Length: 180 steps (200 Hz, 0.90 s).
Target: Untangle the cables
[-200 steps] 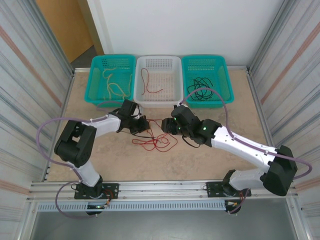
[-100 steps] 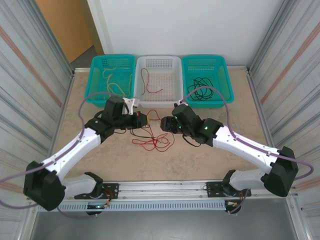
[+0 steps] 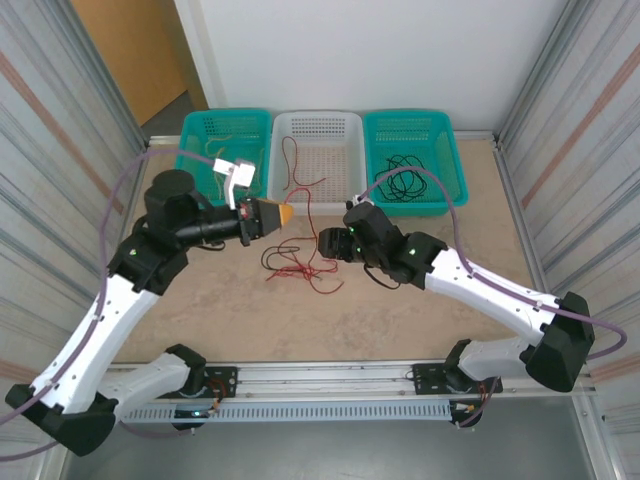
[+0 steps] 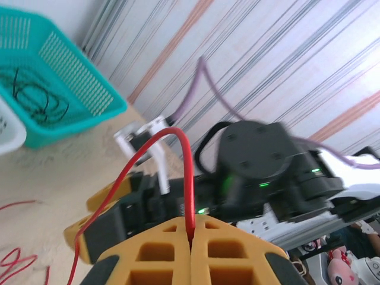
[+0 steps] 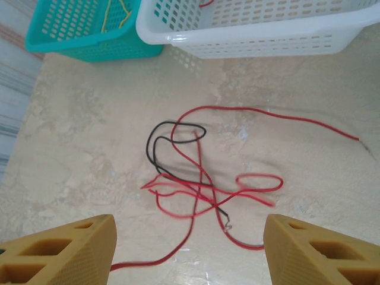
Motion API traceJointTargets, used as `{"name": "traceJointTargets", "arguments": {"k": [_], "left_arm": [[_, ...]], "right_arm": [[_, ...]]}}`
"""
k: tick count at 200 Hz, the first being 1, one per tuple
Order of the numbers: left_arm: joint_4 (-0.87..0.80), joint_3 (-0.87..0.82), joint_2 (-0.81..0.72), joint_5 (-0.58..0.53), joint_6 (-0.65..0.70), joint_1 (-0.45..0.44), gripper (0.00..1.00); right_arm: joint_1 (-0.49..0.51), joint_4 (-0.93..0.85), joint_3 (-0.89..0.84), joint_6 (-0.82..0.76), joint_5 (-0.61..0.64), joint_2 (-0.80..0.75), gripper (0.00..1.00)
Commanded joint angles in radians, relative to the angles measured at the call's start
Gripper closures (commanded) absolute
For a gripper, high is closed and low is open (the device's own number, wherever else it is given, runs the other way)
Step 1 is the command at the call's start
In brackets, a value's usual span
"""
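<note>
your left gripper (image 3: 283, 213) is up off the worktop (image 3: 230, 320), just in front of the white basket (image 3: 318, 122). its jaws are pressed together, pinching a red cable (image 4: 186, 178). in the left wrist view that cable rises out of the seam between the two orange fingers (image 4: 160, 252), arches over and drops away to the left. from above you can follow it from the orange tip down to the tangle of cables (image 3: 300, 270), which lies on the worktop between the two arms.

your right gripper (image 3: 326, 243) hovers well above the worktop, just to the right of the tangle, with its jaws spread and nothing in them. in the right wrist view its orange fingertips (image 5: 77, 249) stand well apart. the tangle lies on the worktop beyond them: red loops crossing a black cable (image 5: 153, 148), with one red end trailing off to the right.

along the far edge, the left teal basket (image 3: 200, 125) holds pale yellow strands (image 5: 107, 22). the white basket holds a lone red strand (image 3: 290, 160), and the right teal basket (image 3: 450, 150) holds black coils (image 3: 400, 188).
</note>
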Motion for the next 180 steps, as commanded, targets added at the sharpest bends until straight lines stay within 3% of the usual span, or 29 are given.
{"name": "traceJointTargets", "arguments": {"k": [1, 115, 136, 180], "left_arm": [[-0.024, 0.088, -0.013, 0.021, -0.008, 0.017, 1.00], [-0.098, 0.448, 0.112, -0.026, 0.035, 0.037, 1.00], [-0.135, 0.532, 0.173, -0.083, 0.043, 0.066, 1.00], [-0.042, 0.671, 0.327, -0.111, 0.009, 0.143, 1.00]], "right_arm": [[-0.013, 0.015, -0.010, -0.011, -0.012, 0.015, 0.34], [-0.049, 0.084, -0.122, 0.141, -0.068, 0.082, 0.38], [-0.048, 0.111, -0.169, 0.171, -0.064, 0.081, 0.37], [-0.050, 0.097, -0.219, 0.226, -0.030, 0.082, 0.38]]}}
